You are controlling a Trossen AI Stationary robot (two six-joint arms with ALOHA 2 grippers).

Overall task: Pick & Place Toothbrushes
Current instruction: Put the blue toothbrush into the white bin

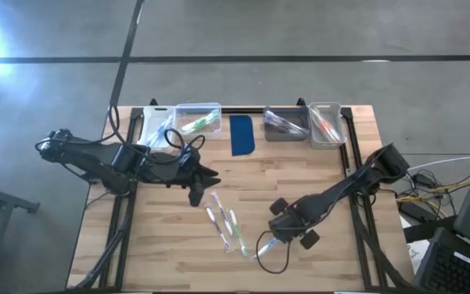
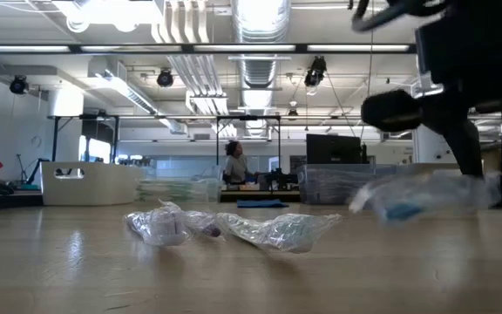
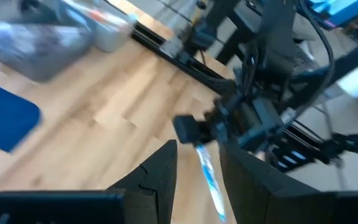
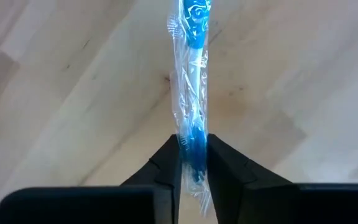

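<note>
Right gripper (image 4: 193, 163) jaws clamped on wrapped blue toothbrush (image 4: 190, 74), lifted off worktop (image 1: 300, 163). Left gripper (image 3: 197, 180) jaws slightly apart, empty, near centre. Next, likely: carry to left gripper, hand over.

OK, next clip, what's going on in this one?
The right end effector is shut on a wrapped blue toothbrush, held just above the table. A few more wrapped toothbrushes lie mid-table. The left end effector hovers beside them, fingers apart, holding nothing. Bins sit along the far edge.
</note>
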